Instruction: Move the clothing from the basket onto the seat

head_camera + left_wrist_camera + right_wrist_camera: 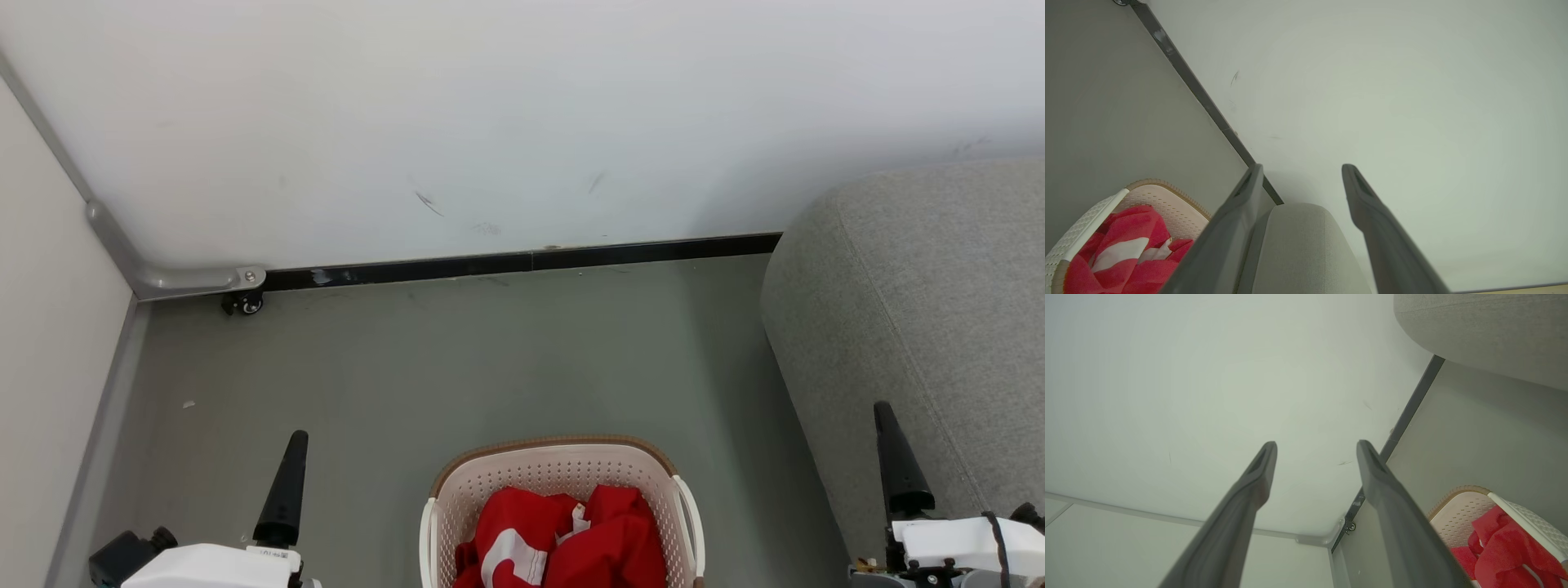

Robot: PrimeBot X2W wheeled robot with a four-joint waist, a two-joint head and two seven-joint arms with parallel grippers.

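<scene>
Head view: the laundry basket [563,474] sits on the grey floor [408,367], near the seat [922,327] on its right. The red clothing [571,543] is bunched up inside, and it has broad white patches; its little white tag is too small to read.

Left wrist view: the left claw [1302,169] has its fingers spread apart and is holding nothing.

Right wrist view: same deal, the right claw [1317,445] is wide apart and empty.

The basket [563,478] is smooth perforated cream plastic with a woven-looking brown rim band. The clothing [604,547] in it is soft matt red cloth. The seat [922,310] is coarse grey woven fabric with stitched seams. The floor [490,359] looks smooth and matt. My fingers [1386,237] are dark and matt, possibly plastic.
</scene>
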